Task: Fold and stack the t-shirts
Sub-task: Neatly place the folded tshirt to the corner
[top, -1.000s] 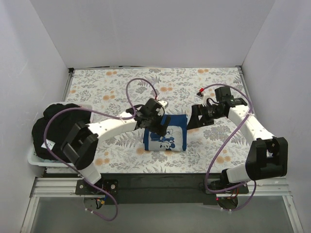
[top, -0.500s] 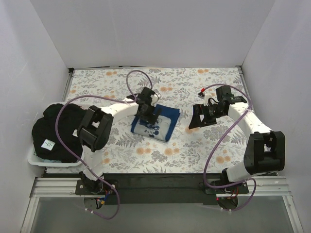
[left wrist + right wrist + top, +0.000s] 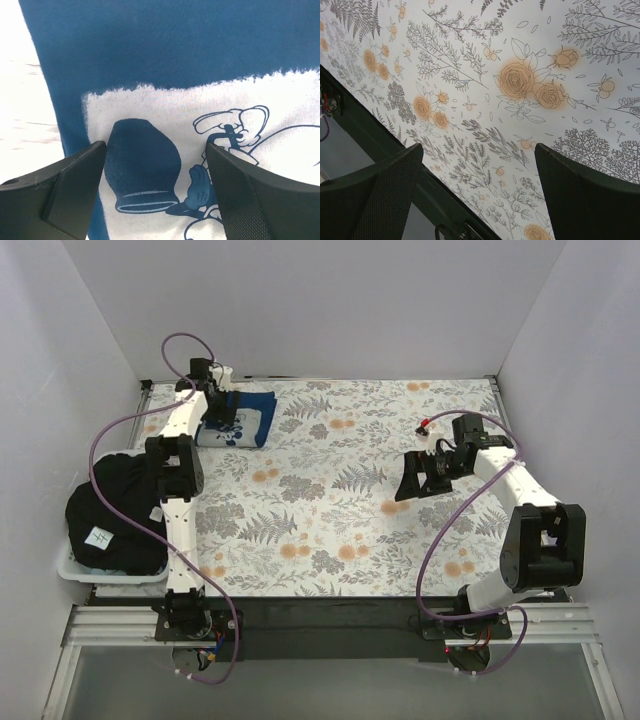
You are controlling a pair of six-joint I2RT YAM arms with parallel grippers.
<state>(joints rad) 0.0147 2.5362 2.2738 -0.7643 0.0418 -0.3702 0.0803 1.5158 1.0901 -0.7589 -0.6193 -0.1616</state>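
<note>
Jaws of the left gripper point(image 3: 156, 150) stand wide apart, empty, over the blue printed t-shirt point(image 3: 175, 50).

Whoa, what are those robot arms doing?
Folding and stacking t-shirts. The left gripper is open over a folded blue t-shirt with a white cartoon print, lying in the far left corner of the flowery white cloth. The right gripper is open and empty above the cloth. A heap of black clothes waits in the white bin.
</note>
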